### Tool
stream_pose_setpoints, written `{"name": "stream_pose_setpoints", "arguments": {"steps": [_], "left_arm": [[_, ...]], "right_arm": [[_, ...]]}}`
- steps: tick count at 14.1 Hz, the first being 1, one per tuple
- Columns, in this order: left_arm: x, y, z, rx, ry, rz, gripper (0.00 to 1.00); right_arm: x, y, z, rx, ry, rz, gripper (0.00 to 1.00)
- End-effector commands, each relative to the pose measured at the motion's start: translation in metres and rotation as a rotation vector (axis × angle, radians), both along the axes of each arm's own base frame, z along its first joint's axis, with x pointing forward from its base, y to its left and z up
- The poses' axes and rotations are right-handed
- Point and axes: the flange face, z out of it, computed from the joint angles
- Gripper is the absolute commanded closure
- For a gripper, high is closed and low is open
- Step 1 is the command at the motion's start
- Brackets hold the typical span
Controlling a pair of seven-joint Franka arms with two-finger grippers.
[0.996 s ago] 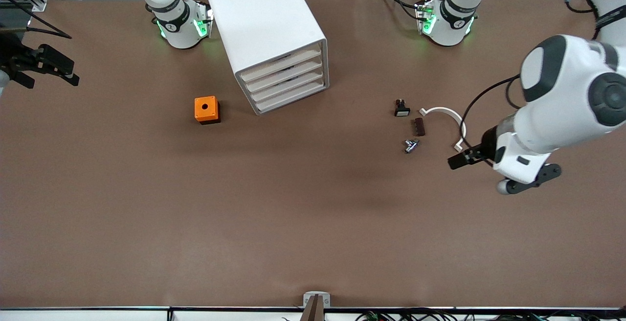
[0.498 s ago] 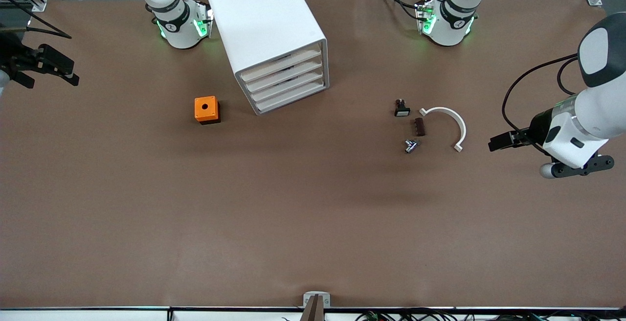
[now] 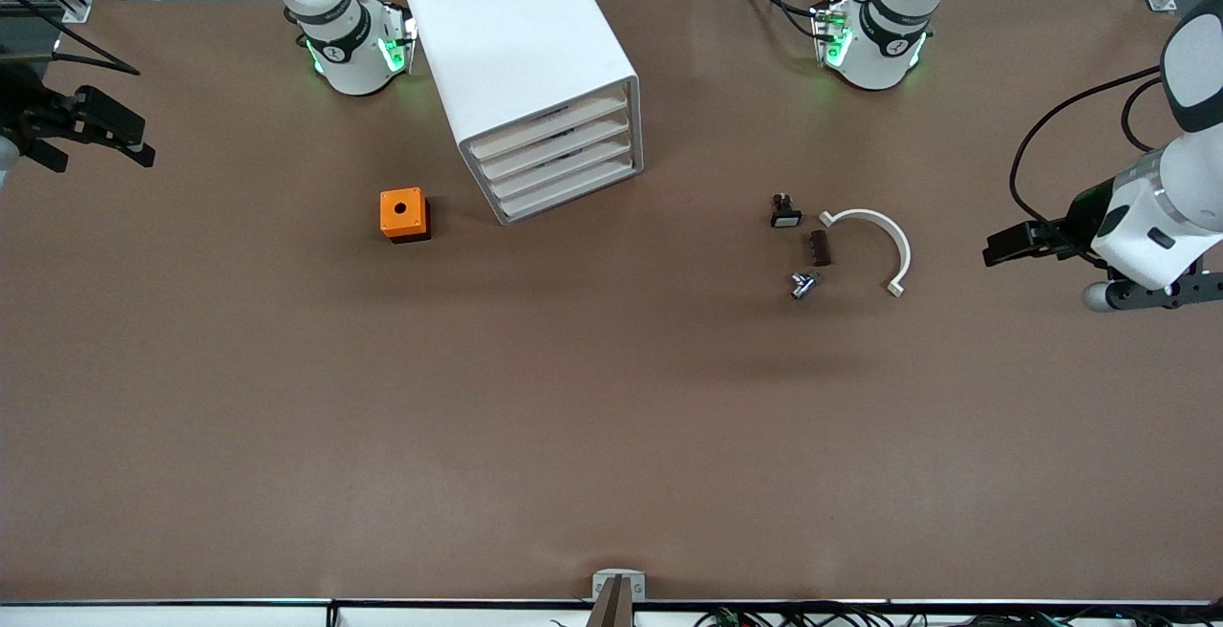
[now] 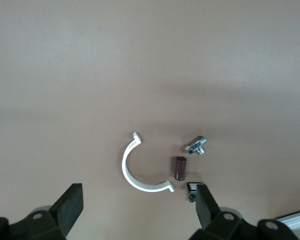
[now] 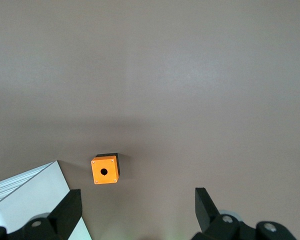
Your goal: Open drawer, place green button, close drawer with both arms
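Black fingers spread wide, the right gripper (image 3: 100, 154) hangs empty over the table (image 3: 611, 436) at the edge of the right arm's end; this arm waits. Nearer the middle sits the orange cube (image 3: 403, 214), just beside the white cabinet (image 3: 516, 34), which stands close to the table edge along the arms' bases.

The drawer (image 3: 549, 125) is the top one of four, and it sits flush with the three below it (all shut). It looks like thin, stiff, light plastic that should slide with little force. No handle shows on its smooth pale front. The likely place to take hold is the narrow lip along its upper or lower edge, pinched squarely so the fingers do not skid off. The cabinet itself may slide on the table when pulled, so bracing it with the second arm seems wise.

Toward the left arm's end lie a small black part (image 3: 785, 213) with a white face, a brown piece (image 3: 819, 248), a metal fitting (image 3: 803, 284) and a white arc (image 3: 879, 226). The button with the green cap is in none of the views, so I cannot tell where it is. Such a part would be small, hard and light, best nipped across its body rather than its rounded cap.

The left gripper (image 4: 137, 210), jaws wide apart and holding nothing, hovers over the table near the edge at its own arm's end.
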Motion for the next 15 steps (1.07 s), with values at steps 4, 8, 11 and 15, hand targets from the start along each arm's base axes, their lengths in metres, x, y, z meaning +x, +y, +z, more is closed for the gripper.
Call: {"name": "stream_pose_setpoints", "arguments": {"steps": [4,8,11,15], "left_arm": [[-0.033,0.01,-0.007,0.024,-0.055,-0.021,0.01],[-0.039,0.01,-0.007,0.022,-0.081,-0.02,0.01],[-0.039,0.013,-0.006,0.022,-0.084,-0.014,0.01],[-0.035,0.016,0.0,0.022,-0.107,-0.007,0.01]], "right_arm": [[-0.008,-0.001,0.004,-0.009,-0.004,0.013,0.0],[-0.008,0.002,0.004,-0.009,-0.004,0.02,0.0],[-0.008,0.002,0.004,-0.009,-0.002,0.02,0.0],[-0.009,0.002,0.003,-0.009,0.006,0.02,0.0]]}}
